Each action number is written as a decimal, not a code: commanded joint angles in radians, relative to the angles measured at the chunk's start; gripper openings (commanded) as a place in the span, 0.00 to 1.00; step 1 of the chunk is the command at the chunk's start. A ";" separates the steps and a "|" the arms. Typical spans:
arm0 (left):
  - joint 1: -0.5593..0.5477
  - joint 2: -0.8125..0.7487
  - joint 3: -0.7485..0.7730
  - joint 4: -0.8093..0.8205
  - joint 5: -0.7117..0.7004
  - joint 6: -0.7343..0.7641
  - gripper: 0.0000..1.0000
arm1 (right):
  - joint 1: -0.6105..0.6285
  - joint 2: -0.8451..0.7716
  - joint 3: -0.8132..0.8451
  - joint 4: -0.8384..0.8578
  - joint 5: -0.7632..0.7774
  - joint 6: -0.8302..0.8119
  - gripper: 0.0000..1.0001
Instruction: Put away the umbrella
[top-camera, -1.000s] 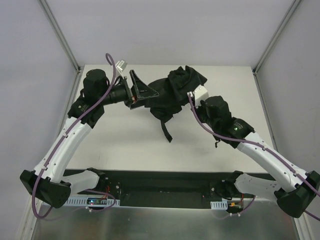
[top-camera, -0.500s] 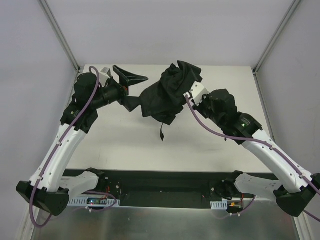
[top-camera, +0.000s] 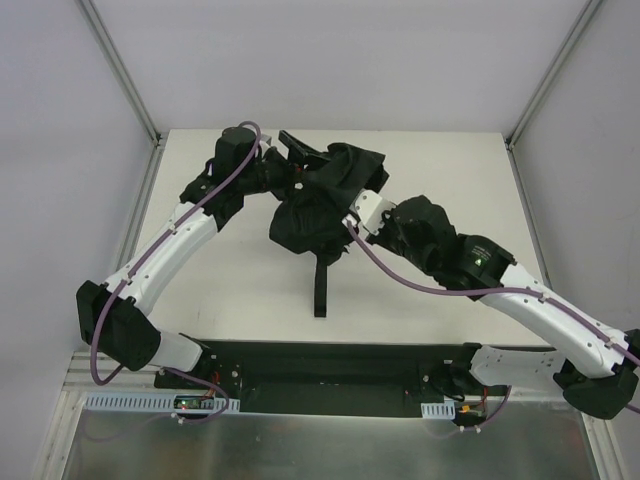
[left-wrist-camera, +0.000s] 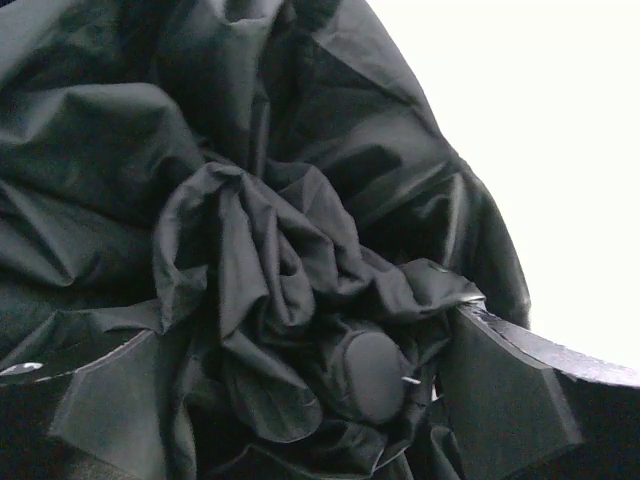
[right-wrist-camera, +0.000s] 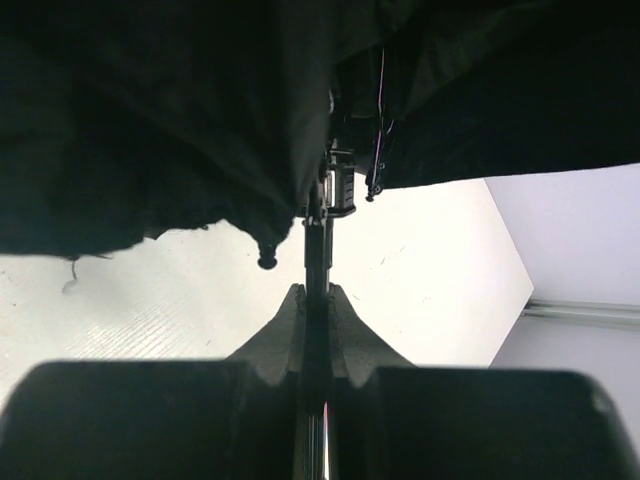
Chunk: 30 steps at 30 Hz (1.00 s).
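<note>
No legible text, label, brand, number or sign found in any view; nothing readable to record.

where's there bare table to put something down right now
Bare table lies in the near middle, between the left arm and the hanging strap, and again between that strap and the right arm. The far right corner, beyond the right arm, is also free. The back middle is crowded: the umbrella fills it, with both arms reaching in.
</note>
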 joint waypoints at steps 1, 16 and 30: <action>-0.013 -0.003 0.041 0.165 0.040 0.021 0.73 | 0.072 0.017 0.084 0.066 0.001 -0.017 0.00; 0.076 0.037 -0.007 0.698 0.478 0.456 0.00 | -0.048 -0.029 0.244 -0.336 -0.292 0.371 0.87; 0.082 -0.014 -0.084 1.182 0.677 0.517 0.00 | -0.402 -0.032 0.072 -0.134 -1.202 0.741 0.82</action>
